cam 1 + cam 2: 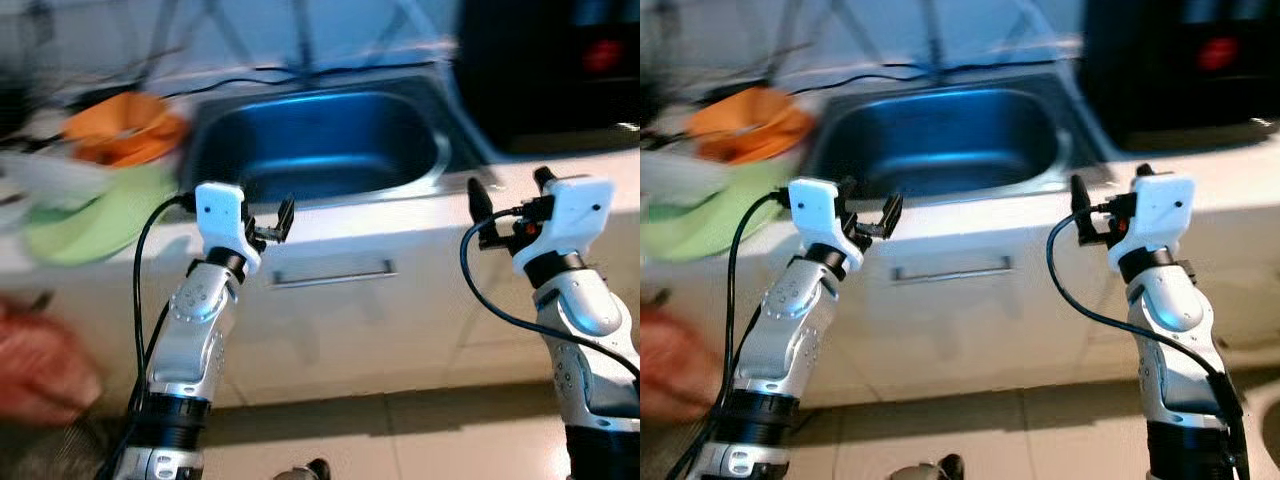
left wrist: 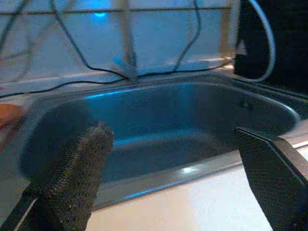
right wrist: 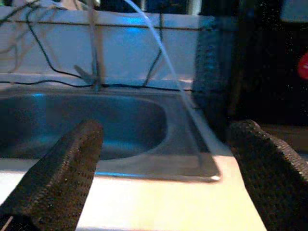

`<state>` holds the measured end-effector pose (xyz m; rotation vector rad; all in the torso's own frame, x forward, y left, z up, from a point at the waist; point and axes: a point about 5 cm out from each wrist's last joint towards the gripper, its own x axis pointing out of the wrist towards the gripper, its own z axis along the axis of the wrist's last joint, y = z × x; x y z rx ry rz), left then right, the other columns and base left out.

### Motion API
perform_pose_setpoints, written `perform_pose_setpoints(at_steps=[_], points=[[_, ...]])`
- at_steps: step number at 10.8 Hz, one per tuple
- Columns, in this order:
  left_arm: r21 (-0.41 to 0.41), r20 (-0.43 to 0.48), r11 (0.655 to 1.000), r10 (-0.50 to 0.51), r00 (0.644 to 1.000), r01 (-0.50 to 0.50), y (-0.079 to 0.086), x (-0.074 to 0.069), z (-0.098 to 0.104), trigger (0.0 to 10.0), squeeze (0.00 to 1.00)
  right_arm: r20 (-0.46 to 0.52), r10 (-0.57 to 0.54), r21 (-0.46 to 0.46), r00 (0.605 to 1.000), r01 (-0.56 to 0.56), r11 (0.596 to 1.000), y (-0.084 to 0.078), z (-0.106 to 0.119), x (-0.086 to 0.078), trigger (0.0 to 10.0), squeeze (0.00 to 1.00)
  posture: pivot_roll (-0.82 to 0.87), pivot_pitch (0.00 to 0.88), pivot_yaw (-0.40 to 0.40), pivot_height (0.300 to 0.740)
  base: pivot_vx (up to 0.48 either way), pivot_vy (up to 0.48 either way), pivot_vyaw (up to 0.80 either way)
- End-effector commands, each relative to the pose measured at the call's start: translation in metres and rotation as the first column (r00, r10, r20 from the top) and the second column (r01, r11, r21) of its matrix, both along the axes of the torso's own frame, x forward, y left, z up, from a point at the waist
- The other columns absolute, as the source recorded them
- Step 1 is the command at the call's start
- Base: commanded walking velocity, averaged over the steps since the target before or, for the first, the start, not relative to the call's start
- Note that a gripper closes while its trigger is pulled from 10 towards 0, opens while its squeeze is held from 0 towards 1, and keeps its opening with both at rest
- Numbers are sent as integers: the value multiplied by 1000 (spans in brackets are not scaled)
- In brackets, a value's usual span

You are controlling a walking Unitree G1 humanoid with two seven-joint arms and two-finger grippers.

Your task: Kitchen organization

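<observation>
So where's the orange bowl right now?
The orange bowl sits on the counter at the robot's left, beside the sink and behind the green plate.

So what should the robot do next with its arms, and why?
Probably swing the left end effector toward the robot's left, over the orange bowl and green dish on the counter. Both end effectors are open and hold nothing, raised in front of the sink, which looks bare. The right end effector is farther from those dishes. The picture is blurred, so this is a guess.
</observation>
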<state>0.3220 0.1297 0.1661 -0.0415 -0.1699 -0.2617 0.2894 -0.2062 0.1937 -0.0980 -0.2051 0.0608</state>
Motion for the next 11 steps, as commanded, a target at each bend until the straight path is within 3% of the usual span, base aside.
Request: perform_pose_setpoints(at_steps=[1,5,11], points=[[-4,8,1000,27,1000,-27,6,4,5,10000,0,8,1,11,1000,-1,1000,4,2,-2,10000,0,-82,55,119,740,0,0,800],[-17,15,999,34,999,-34,2,5,8,10000,0,22,4,19,1000,-5,1000,6,7,3,10000,0,-79,37,102,740,0,0,800],[-47,31,997,61,998,-60,1,10,12,10000,0,46,2,22,999,-3,1000,5,15,9,10000,0,-90,13,91,740,0,0,0]])
